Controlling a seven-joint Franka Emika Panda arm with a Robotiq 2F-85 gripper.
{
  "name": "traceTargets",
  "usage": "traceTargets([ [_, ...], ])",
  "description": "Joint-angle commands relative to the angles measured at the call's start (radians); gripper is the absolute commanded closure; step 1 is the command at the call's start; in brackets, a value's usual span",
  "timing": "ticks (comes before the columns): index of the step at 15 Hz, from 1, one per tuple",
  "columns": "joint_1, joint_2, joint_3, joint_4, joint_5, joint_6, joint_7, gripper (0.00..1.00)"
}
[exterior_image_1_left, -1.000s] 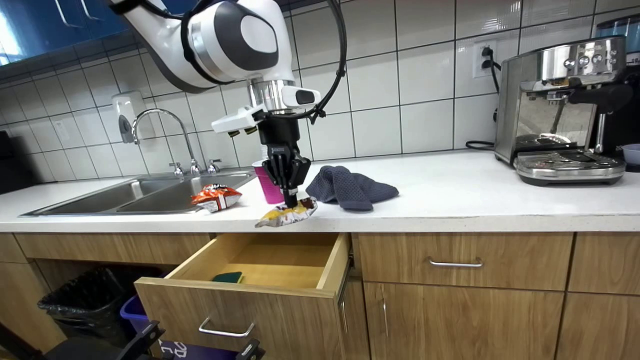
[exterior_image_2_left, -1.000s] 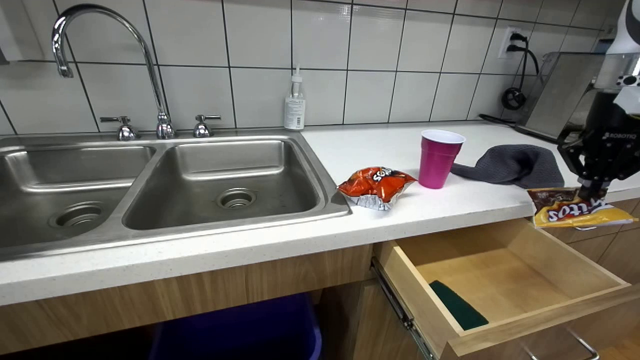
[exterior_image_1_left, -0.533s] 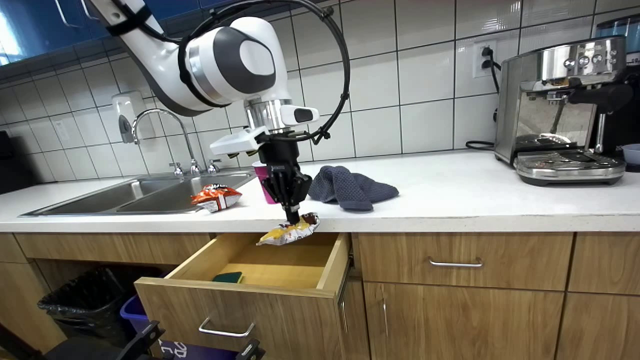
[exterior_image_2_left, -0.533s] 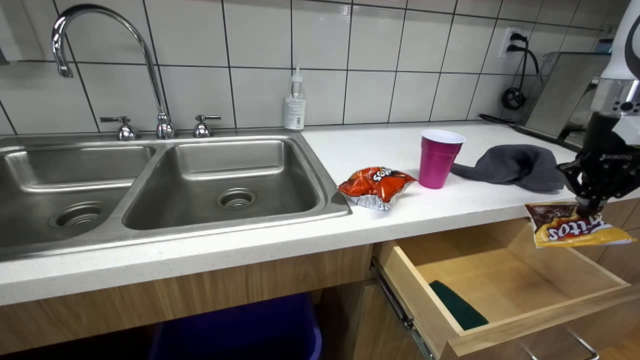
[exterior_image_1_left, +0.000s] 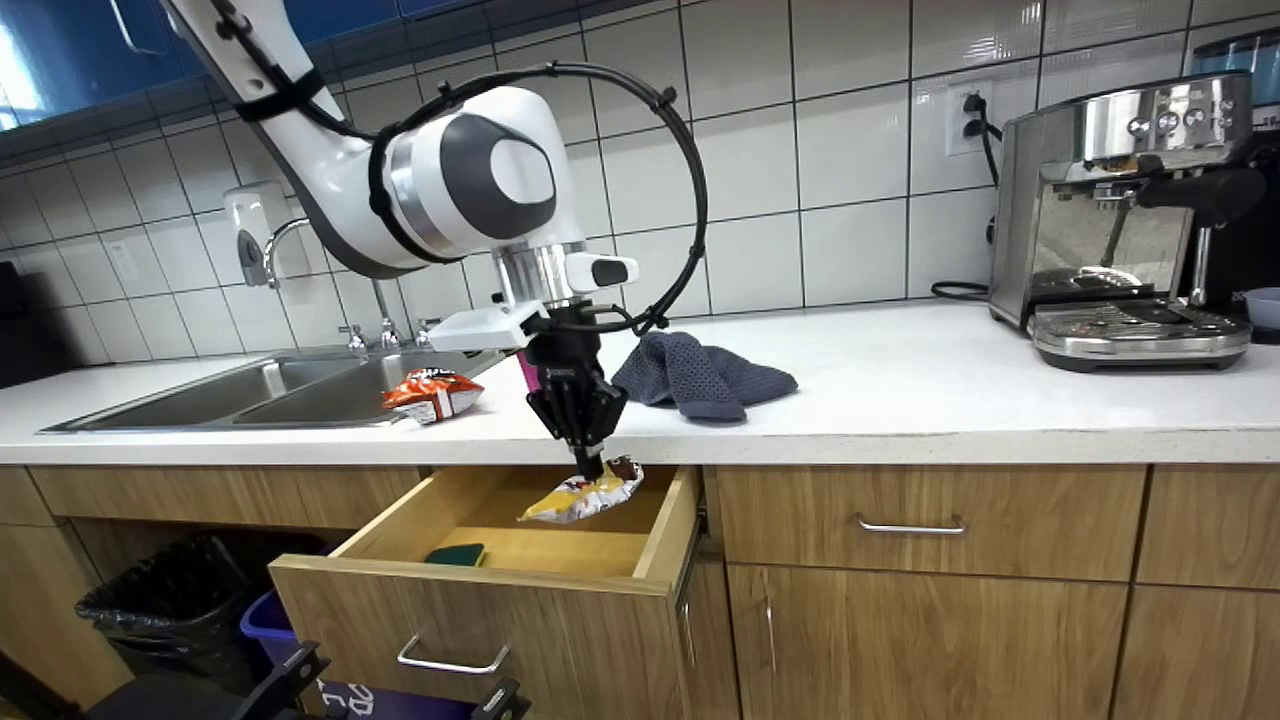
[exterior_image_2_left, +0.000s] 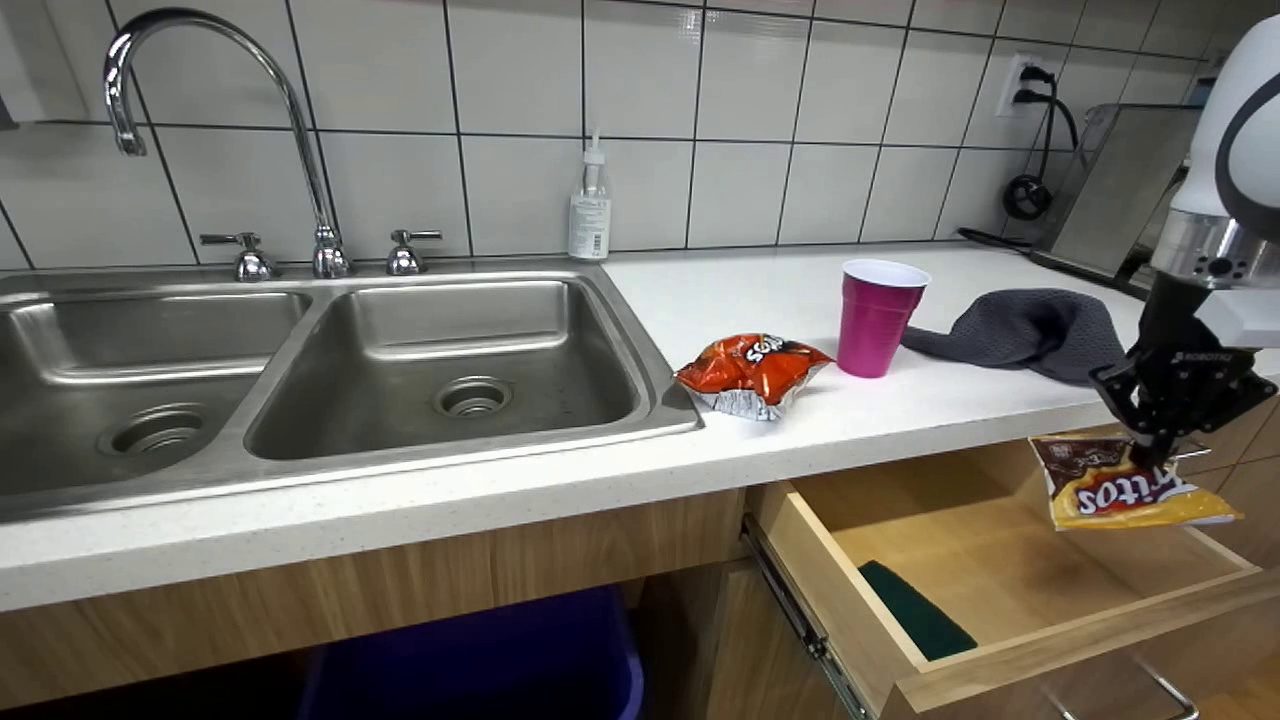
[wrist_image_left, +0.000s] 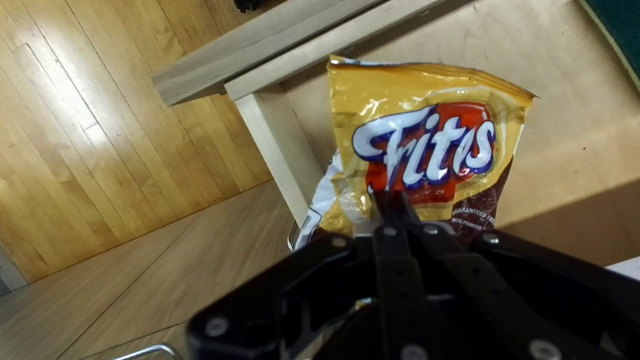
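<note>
Currently, the black two-fingered gripper (exterior_image_2_left: 1153, 460) pinches a crinkled yellow-and-brown foil snack bag (exterior_image_2_left: 1115, 497). Bag hangs directly beneath the gripper, long axis running crosswise to it, suspended above the open rectangular pale-wood drawer (exterior_image_2_left: 960, 560).

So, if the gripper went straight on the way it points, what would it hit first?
Likely the floor of the open drawer, with the yellow bag pinched in the gripper touching down first. Depth is hard to judge, though, and the drawer's side wall looks close.
</note>
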Motion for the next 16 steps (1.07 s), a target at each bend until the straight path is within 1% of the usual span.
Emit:
traceTargets([
  [1, 0.008, 0.03, 0.004, 0.003, -0.028, 0.036, 0.015, 1.0],
  [2, 0.011, 0.035, 0.003, 0.004, -0.029, 0.04, 0.015, 0.95],
  [3, 0.016, 0.04, 0.001, 0.006, -0.037, 0.041, 0.02, 0.73],
  [5, 0.019, 0.044, -0.001, 0.009, -0.038, 0.038, 0.014, 0.68],
  [6, 0.02, 0.043, -0.001, 0.012, -0.031, 0.032, 0.01, 0.62],
  [9, 0.018, 0.036, 0.001, 0.022, -0.01, 0.02, 0.003, 0.39],
  [11, 0.016, 0.026, 0.004, 0.027, 0.007, 0.005, -0.014, 0.26],
  [13, 0.014, 0.009, 0.006, 0.029, 0.016, -0.003, -0.025, 0.09],
  [14, 0.014, 0.001, 0.009, 0.031, 0.025, -0.009, -0.035, 0.03],
  [15, 0.013, -0.009, 0.012, 0.034, 0.037, -0.021, -0.048, 0.0],
  [16, 0.013, -0.019, 0.015, 0.037, 0.046, -0.028, -0.059, 0.0],
])
